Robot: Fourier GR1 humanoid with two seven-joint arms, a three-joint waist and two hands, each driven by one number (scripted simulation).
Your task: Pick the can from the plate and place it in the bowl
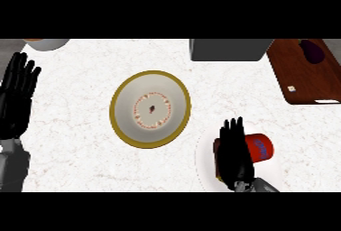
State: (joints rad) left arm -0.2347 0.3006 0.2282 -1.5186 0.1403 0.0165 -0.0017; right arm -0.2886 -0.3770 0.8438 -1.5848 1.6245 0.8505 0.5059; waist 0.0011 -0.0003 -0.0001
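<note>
Grasp pending | right hand [234,152] fingers straight, together, beside can [261,147] on plate [204,157] | next: curl round it, lift to bowl [115,108]

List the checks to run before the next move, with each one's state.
1. Can on plate: ok.
2. Right hand at the can: ok, over its left side.
3. Hand touching can: cannot tell.
4. Fingers curled round can: not ok, straight.
5. Bowl free to receive: ok.
6. Left hand out of the way: ok, open at the left edge.
</note>
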